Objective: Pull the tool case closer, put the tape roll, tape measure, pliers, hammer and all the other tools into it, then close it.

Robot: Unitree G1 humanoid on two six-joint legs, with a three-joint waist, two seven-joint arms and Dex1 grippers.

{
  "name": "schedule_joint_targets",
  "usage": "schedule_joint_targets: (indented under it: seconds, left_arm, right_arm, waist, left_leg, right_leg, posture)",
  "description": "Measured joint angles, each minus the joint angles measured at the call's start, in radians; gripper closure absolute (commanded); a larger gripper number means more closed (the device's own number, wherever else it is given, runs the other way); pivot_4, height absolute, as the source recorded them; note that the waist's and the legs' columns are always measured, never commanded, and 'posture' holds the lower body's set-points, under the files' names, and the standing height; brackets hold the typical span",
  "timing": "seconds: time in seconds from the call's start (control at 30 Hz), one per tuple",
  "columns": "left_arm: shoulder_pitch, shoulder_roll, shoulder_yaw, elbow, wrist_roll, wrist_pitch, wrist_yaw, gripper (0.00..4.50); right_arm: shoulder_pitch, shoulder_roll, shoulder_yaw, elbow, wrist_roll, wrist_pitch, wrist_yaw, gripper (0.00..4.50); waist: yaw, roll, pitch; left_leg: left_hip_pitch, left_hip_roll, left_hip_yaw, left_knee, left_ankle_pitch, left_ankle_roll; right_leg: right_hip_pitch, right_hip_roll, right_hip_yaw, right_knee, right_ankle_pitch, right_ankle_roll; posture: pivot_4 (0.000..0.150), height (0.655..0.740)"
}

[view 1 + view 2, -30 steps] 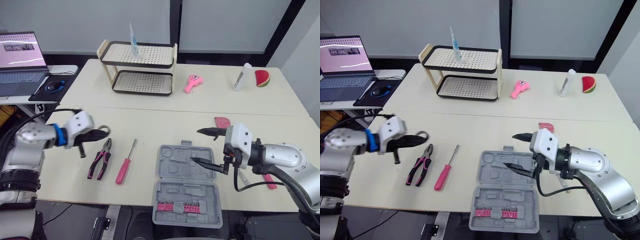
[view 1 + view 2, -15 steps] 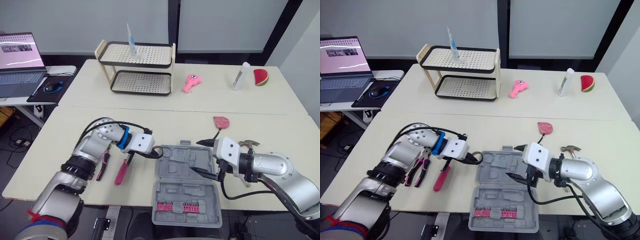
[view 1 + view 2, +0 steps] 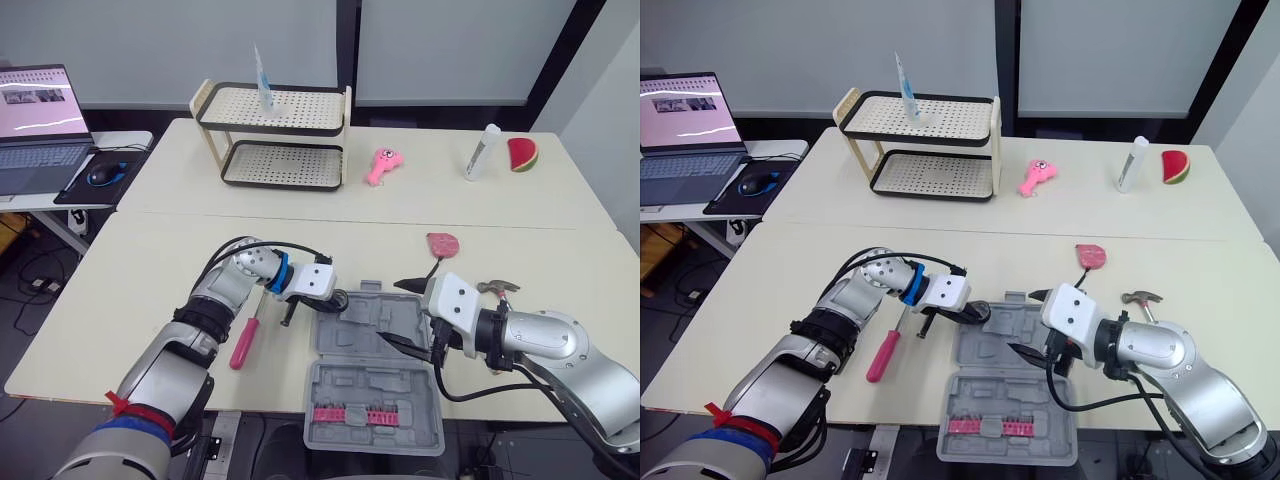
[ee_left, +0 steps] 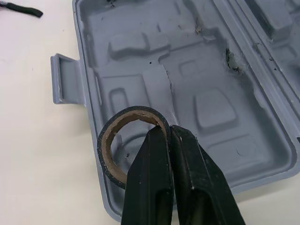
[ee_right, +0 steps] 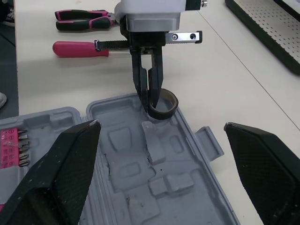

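The grey tool case (image 3: 372, 338) lies open at the table's near edge. My left gripper (image 3: 340, 298) is shut on the black tape roll (image 4: 105, 157), pinching its wall just above the case's far left corner (image 5: 164, 106). My right gripper (image 3: 392, 313) hovers open over the case's right part, holding nothing. A pink-handled screwdriver (image 3: 244, 340) lies left of the case, and pink-handled pliers (image 5: 83, 18) lie beyond it. The hammer (image 3: 497, 287) and the pink tape measure (image 3: 443, 243) sit to the case's right.
A row of pink bits (image 3: 358, 414) lies in the case's near half. At the back stand a two-tier rack (image 3: 272, 135), a pink toy (image 3: 382, 165), a white bottle (image 3: 483, 153) and a watermelon slice (image 3: 520, 155). A laptop (image 3: 35, 130) sits on a side table to the left.
My left arm has swung right from the table's left side, carrying the tape roll to the case's far left corner. The right gripper has shifted slightly left over the case.
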Motion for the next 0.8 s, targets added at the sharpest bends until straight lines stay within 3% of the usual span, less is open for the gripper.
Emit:
schedule_joint_targets:
  seconds: [0.73,0.8]
  left_arm:
    - [-0.017,-0.027,-0.001,0.101,0.065,-0.021,0.041,4.48]
    - [-0.017,-0.028,-0.001,0.101,0.066,-0.021,0.040,4.00]
  right_arm:
    - [0.042,-0.002,-0.033,0.002,-0.002,-0.008,0.001,0.00]
    - [0.050,-0.002,-0.033,0.003,-0.002,-0.017,0.001,0.00]
  waist:
    - [0.001,0.000,0.000]
    - [0.001,0.000,0.000]
  left_leg:
    - [0.000,0.000,0.000,0.000,0.000,0.000]
    - [0.000,0.000,0.000,0.000,0.000,0.000]
  right_leg:
    - [0.000,0.000,0.000,0.000,0.000,0.000]
    - [0.000,0.000,0.000,0.000,0.000,0.000]
  posture:
    - [0.150,0.7400]
    - [0.150,0.7400]
